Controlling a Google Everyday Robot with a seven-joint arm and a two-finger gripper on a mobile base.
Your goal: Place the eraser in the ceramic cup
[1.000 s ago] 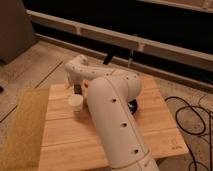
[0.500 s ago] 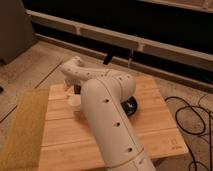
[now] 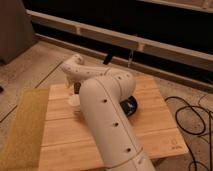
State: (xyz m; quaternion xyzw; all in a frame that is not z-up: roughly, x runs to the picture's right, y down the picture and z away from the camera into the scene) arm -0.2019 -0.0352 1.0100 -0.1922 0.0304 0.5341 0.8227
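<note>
My white arm reaches from the lower right across the wooden table. Its wrist bends down at the far left. The gripper shows as pale fingers under the wrist, directly above the ceramic cup. This small cream-white cup stands on the table's left part, mostly covered by the arm. The eraser is hidden from view.
A wide black bowl sits at mid-table, half hidden behind my arm. A yellow-green mat lies along the table's left side. Black cables curl on the floor to the right. A dark wall runs along the back.
The arm's thick link has hardly moved and covers no more of the black bowl than before. The wrist stays over the cup, which has not moved.
</note>
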